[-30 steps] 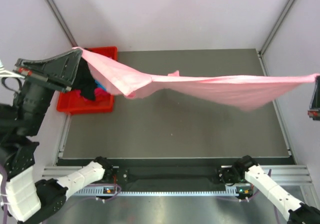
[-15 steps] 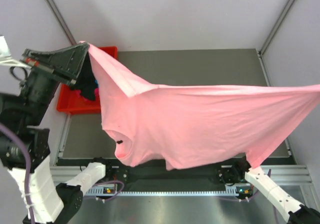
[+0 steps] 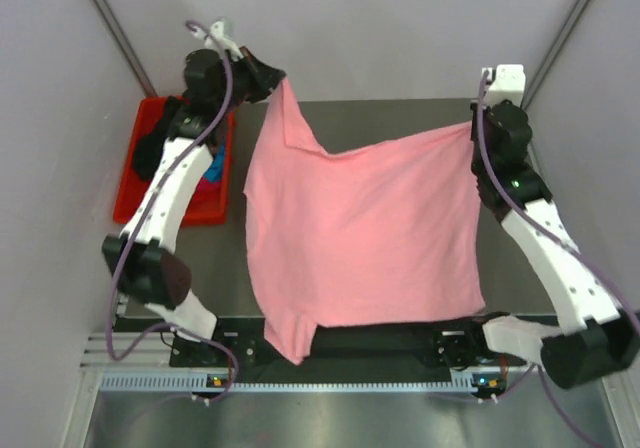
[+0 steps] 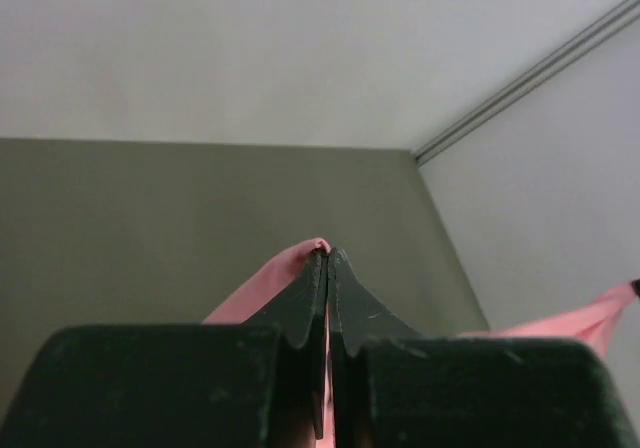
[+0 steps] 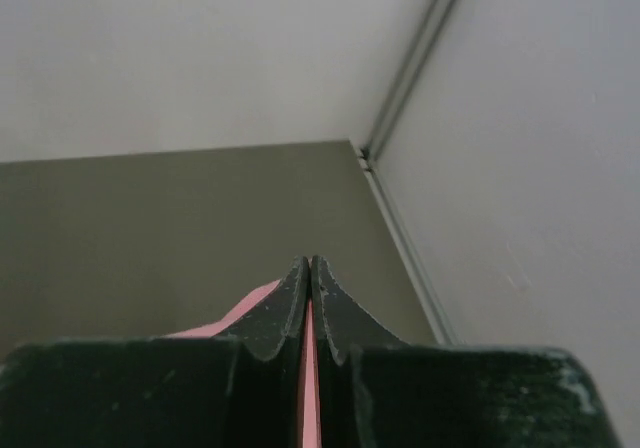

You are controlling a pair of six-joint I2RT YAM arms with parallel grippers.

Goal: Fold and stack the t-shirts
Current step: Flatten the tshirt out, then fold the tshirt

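A light pink t-shirt [image 3: 365, 233] hangs spread over the table, held up by two far corners, its lower end draping over the near edge. My left gripper [image 3: 283, 80] is shut on its far left corner, pink cloth [image 4: 262, 286] pinched between the jaws at my left gripper [image 4: 328, 254]. My right gripper [image 3: 474, 126] is shut on its far right corner, a pink strip [image 5: 308, 368] showing between the jaws at my right gripper [image 5: 309, 261]. Black and bright blue t-shirts [image 3: 205, 176] lie in the red bin, partly hidden by the left arm.
The red plastic bin [image 3: 140, 204] stands at the table's left edge. The dark grey table [image 3: 390, 118] is bounded by white walls and metal frame posts [image 3: 560, 48] at the far corners.
Both arms swung from the sides toward the far end of the table. The pink t-shirt, stretched wide across the table before, now hangs narrower between the two grippers.
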